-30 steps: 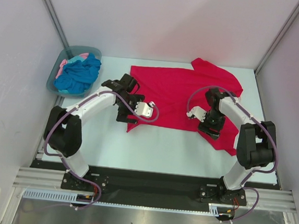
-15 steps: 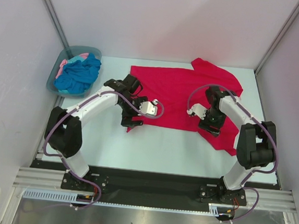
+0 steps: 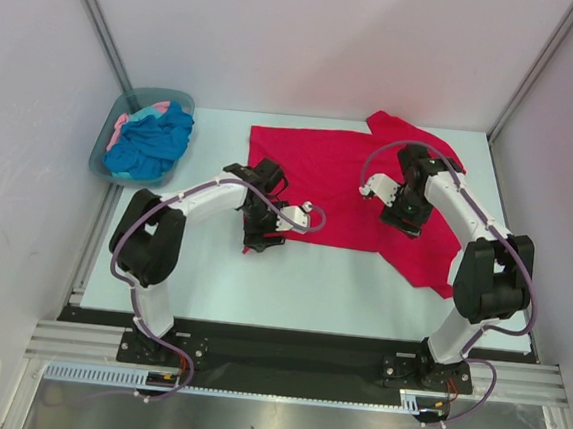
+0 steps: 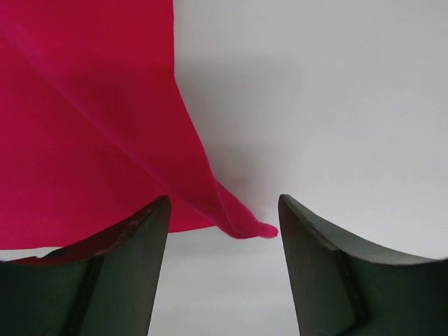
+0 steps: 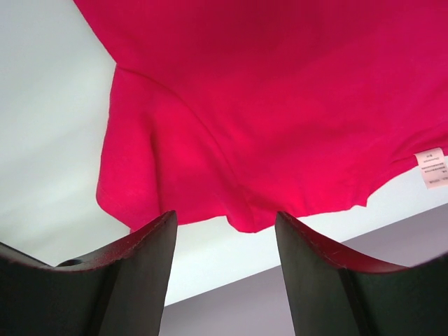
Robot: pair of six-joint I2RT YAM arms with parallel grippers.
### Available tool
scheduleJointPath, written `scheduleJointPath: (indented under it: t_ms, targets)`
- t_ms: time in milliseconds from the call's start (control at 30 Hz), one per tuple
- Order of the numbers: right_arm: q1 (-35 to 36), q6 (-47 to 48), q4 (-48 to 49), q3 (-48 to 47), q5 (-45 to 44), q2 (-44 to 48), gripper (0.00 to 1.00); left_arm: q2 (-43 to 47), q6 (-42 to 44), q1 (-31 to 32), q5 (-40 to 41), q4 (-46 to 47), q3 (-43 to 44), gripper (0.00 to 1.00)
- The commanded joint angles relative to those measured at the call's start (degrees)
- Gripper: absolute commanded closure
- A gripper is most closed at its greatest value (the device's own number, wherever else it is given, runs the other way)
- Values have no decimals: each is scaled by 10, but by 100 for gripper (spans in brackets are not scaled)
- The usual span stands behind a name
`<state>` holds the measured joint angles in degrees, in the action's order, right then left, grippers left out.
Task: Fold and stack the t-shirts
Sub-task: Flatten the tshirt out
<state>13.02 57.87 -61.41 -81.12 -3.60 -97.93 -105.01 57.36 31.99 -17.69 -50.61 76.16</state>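
We have swung our left gripper (image 4: 224,210) in over a corner of the crimson t-shirt (image 3: 331,168), jaws spread astride it, our right gripper (image 5: 225,222) likewise spread.

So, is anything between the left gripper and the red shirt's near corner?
Nothing visible. The left gripper is open above the bare table, and the corner of the red t-shirt shows uncovered between its fingers.

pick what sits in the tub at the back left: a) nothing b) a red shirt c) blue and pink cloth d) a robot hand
c: the tub holds a crumpled blue shirt with pink cloth at its edge, while the red shirt lies spread on the table.
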Motion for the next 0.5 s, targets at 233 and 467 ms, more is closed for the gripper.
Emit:
scheduleJointPath:
  t_ms: [233,467]
  targets:
    - [7,-7,8,-29,3,0,36,6,-1,9,60,29,-1,100]
    - [3,3,12,-47,-9,-2,36,7,55,8,57,-27,1,100]
